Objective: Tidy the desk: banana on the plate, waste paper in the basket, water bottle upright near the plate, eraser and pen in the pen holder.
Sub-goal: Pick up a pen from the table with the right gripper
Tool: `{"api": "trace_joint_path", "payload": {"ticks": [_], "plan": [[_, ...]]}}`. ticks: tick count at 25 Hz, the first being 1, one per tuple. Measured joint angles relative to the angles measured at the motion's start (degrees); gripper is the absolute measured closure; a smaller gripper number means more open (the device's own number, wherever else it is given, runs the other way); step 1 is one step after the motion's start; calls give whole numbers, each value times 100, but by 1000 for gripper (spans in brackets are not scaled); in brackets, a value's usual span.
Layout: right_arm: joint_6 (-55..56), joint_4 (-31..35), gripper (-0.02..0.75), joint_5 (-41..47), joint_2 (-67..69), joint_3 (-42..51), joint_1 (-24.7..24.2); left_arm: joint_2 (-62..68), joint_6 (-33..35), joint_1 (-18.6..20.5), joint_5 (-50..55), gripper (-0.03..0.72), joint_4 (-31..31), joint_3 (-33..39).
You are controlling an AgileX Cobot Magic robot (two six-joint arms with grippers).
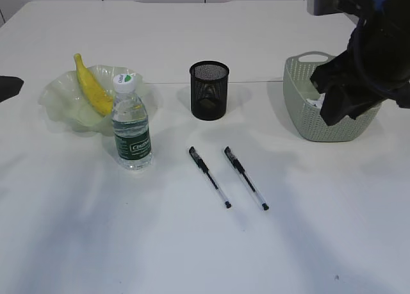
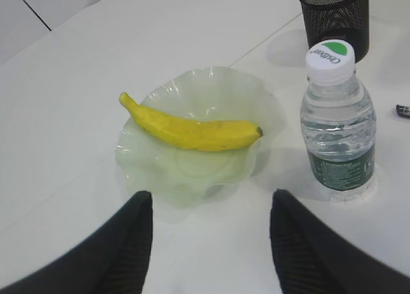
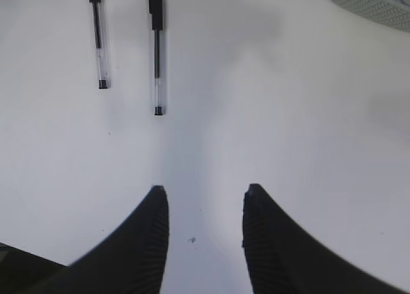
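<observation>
A yellow banana (image 1: pixel 93 90) (image 2: pixel 192 131) lies on the pale green wavy plate (image 1: pixel 61 105) (image 2: pixel 192 175). The water bottle (image 1: pixel 132 124) (image 2: pixel 337 130) stands upright just right of the plate. Two pens (image 1: pixel 209 177) (image 1: pixel 246 177) (image 3: pixel 98 38) (image 3: pixel 156 50) lie side by side on the table in front of the black mesh pen holder (image 1: pixel 209 90) (image 2: pixel 334 15). My left gripper (image 2: pixel 210 201) hangs open and empty, short of the plate. My right gripper (image 3: pixel 205 193) is open and empty above bare table. No eraser is in view.
A grey-green woven basket (image 1: pixel 320 124) (image 3: pixel 378 2) stands at the right, with something white (image 1: pixel 314 103) inside. My dark right arm (image 1: pixel 352 76) hangs in front of the basket's right side. The table is white.
</observation>
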Motion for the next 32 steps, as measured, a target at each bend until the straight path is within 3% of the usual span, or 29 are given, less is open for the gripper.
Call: {"api": "trace_joint_path", "payload": {"ticks": [5,18,32], "plan": [[-10,59,442,-157,0,0,0,0,-128,0,-263,280,0,0],[-36,240,442,-500,1302,-584,77,0,-1666,0,-709,281,-124,0],[-101,90,442,-422,3207,-2066,369,0,-1963,0,-809,281,-187,0]]}}
